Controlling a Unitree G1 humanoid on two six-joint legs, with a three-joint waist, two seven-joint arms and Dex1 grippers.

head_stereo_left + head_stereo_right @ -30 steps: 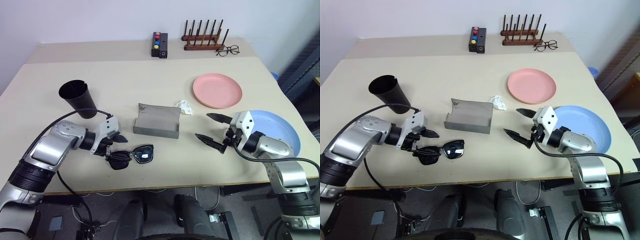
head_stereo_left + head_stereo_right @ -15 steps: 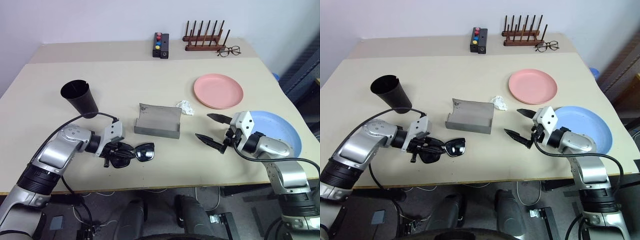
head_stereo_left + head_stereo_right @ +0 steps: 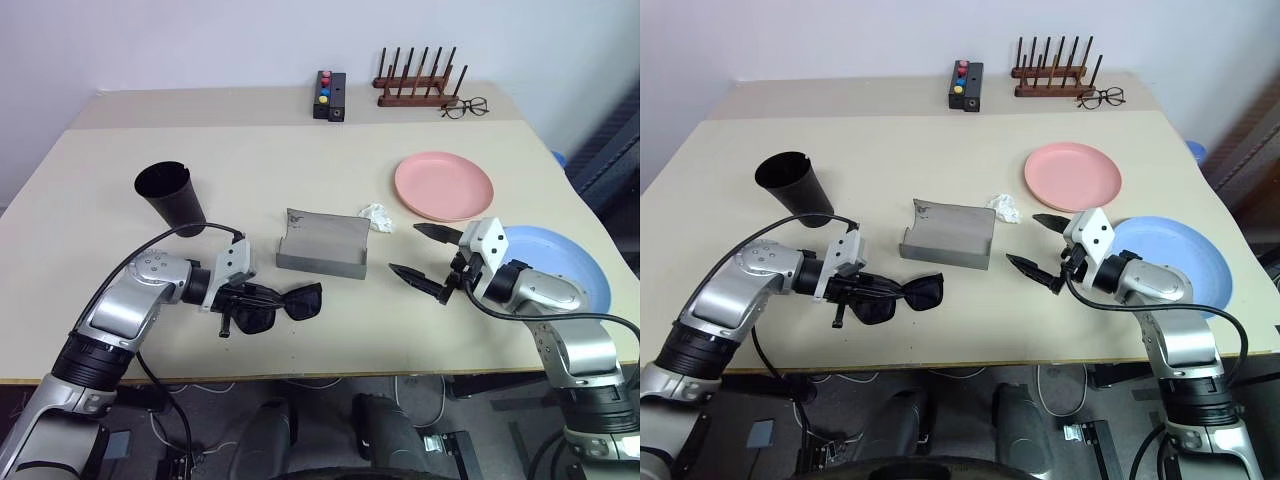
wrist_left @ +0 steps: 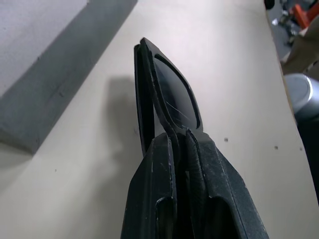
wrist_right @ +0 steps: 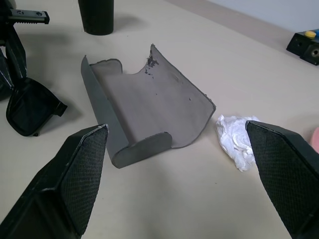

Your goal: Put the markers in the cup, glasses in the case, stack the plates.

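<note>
A pale beige worktop (image 3: pixel 300 160) stands against a plain white wall. Near its front edge, left of the middle, the left end effector (image 3: pixel 243 297) is pressed together on the glasses (image 3: pixel 285 303), pinching the middle of the black frame; the left wrist view shows the two black fingers (image 4: pixel 152 199) tight on either side of the frame, with a dark lens (image 4: pixel 174 99) pointing away from them. Whether the glasses touch the worktop or hang just above it cannot be told.

Just beyond the glasses, near the middle of the worktop, the grey case (image 3: pixel 323 241) lies open, its lid standing up and its hollow facing up. A small crumpled white scrap (image 3: pixel 378 216) lies beside the case on the side toward the right edge. The black cup (image 3: pixel 171 197) stands upright toward the left edge, well apart from the case.

The right end effector (image 3: pixel 424 253) hangs over the worktop near the front right, its fingers spread wide and holding nothing, pointing toward the case. The light blue plate (image 3: pixel 570 275) lies near the right edge, partly behind the right arm, and the pink plate (image 3: pixel 443 185) lies apart from it, farther back.

Along the back edge stand a small black box with coloured buttons (image 3: pixel 331 94), a wooden peg rack (image 3: pixel 417 84) and clear-lens eyeglasses (image 3: pixel 465 106).
</note>
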